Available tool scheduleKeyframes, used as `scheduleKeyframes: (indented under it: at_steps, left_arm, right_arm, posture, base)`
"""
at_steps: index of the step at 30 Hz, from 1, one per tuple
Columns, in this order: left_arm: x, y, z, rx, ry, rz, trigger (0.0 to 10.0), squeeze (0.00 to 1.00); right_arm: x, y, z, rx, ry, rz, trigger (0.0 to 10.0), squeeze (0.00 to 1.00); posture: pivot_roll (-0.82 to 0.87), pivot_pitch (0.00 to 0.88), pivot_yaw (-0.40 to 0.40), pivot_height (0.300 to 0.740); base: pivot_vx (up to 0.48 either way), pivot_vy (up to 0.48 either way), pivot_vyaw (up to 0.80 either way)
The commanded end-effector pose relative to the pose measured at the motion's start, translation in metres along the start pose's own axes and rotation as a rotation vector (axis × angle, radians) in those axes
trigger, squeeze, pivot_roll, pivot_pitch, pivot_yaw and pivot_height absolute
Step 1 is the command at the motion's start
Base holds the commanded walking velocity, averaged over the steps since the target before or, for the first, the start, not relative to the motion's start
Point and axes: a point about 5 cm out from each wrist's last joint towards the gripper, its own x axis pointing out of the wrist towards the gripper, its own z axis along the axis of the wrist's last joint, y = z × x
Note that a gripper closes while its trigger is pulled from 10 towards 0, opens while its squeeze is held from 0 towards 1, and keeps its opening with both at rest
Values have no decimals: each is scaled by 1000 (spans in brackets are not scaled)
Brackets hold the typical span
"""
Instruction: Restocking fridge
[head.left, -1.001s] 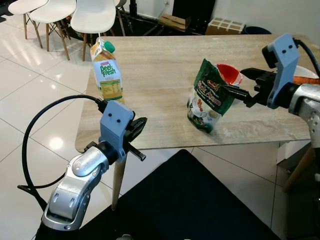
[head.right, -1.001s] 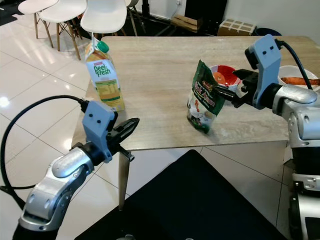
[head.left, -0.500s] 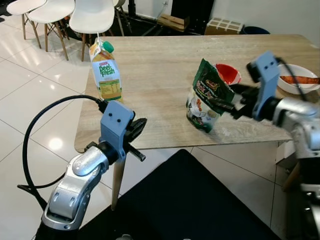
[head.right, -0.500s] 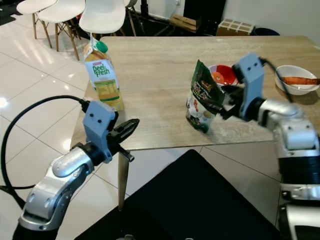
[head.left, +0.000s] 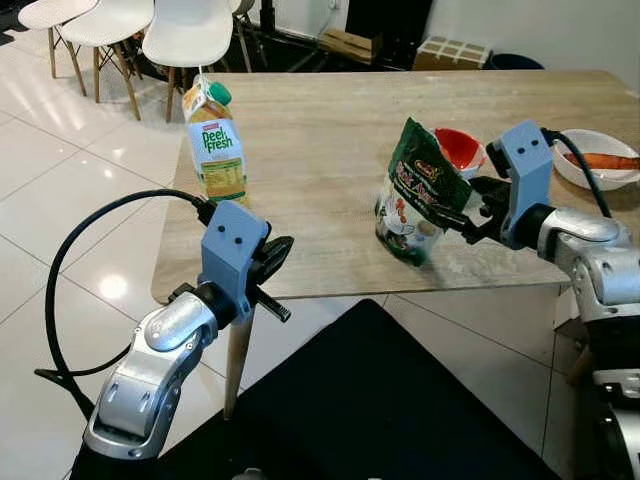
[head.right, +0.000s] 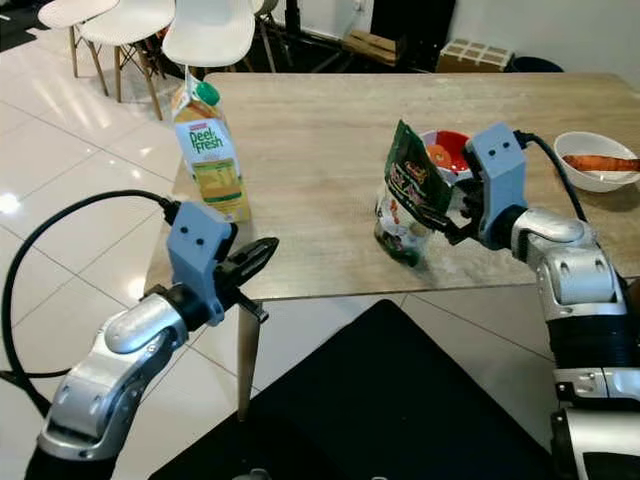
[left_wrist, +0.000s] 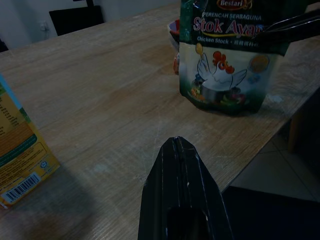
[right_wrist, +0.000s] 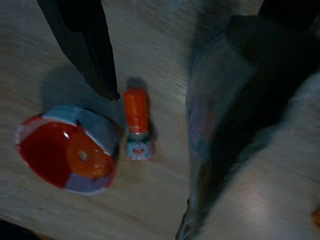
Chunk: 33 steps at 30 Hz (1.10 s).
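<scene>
The left gripper (head.left: 277, 262) hangs at the near edge of the wooden table (head.left: 320, 130), its two black fingers (left_wrist: 182, 185) pressed together with nothing between them. Ahead of its tips and off to its left stands a juice carton (head.left: 215, 145) (the label reads "Deel Fresh", with a green cap) upright on the table's left part, well apart from the jaws. Ahead of the same tips to the other side stands a green chicken stock pouch (head.left: 415, 192), upright but leaning a little, its base on the table near the front edge.

The right gripper (head.left: 455, 200) reaches in from the pouch's right; one finger lies across the pouch's front and the other is behind it, though the jaws stand parted and I cannot tell whether they actually pinch it. Just beyond the jaws lie a red bowl (right_wrist: 67, 150) and a small orange-capped bottle (right_wrist: 136, 122). Farther right sits a white bowl (head.left: 598, 160).
</scene>
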Motion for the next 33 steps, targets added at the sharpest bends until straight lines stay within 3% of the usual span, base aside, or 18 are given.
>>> scheduleKeyframes:
  at_steps: [1,6,10,14,16,17,19,22,25,33]
  left_arm:
    - [-1,0,-4,21,30,-6,10000,0]
    - [-1,0,-4,23,31,-5,10000,0]
    - [-1,1,-4,32,34,-7,10000,0]
    - [-2,1,-3,34,33,-7,10000,0]
    - [-2,1,-2,29,29,-6,10000,0]
    - [-2,2,-1,18,21,-4,10000,0]
    - [-2,2,-1,8,16,-3,10000,0]
    - [-2,2,-1,7,16,-4,10000,0]
    - [-3,2,-2,0,17,-10,10000,0]
    - [-3,5,-3,-6,20,-11,10000,0]
  right_arm:
    - [0,-7,0,-35,0,-51,10000,0]
    - [0,-12,1,-50,-3,-75,10000,0]
    - [-3,-28,8,-106,-39,-139,10000,0]
    - [-2,-28,11,-113,-63,-127,10000,0]
    - [-1,-23,19,-40,-145,-66,10000,0]
    - [-1,-18,28,34,-238,10,10000,0]
    - [-1,-16,33,70,-289,55,10000,0]
    - [-3,-11,37,52,-323,141,10000,0]
    - [-7,1,42,16,-368,331,10000,0]
    - [9,2,44,-35,-317,399,10000,0]
  posture:
    - [-19,142,-39,740]
    - [-19,142,-39,740]
    - [-16,142,-37,740]
    - [-14,142,-37,740]
    - [-12,143,-36,740]
    - [-12,143,-36,740]
    - [-12,143,-36,740]
    - [-15,142,-35,740]
    - [-22,140,-33,740]
    - [-25,130,-36,740]
  base:
    - [0,0,0]
    - [0,0,0]
    - [0,0,0]
    - [0,0,0]
    - [0,0,0]
    - [0,0,0]
    - [0,0,0]
    - [0,0,0]
    - [0,0,0]
    - [0,0,0]
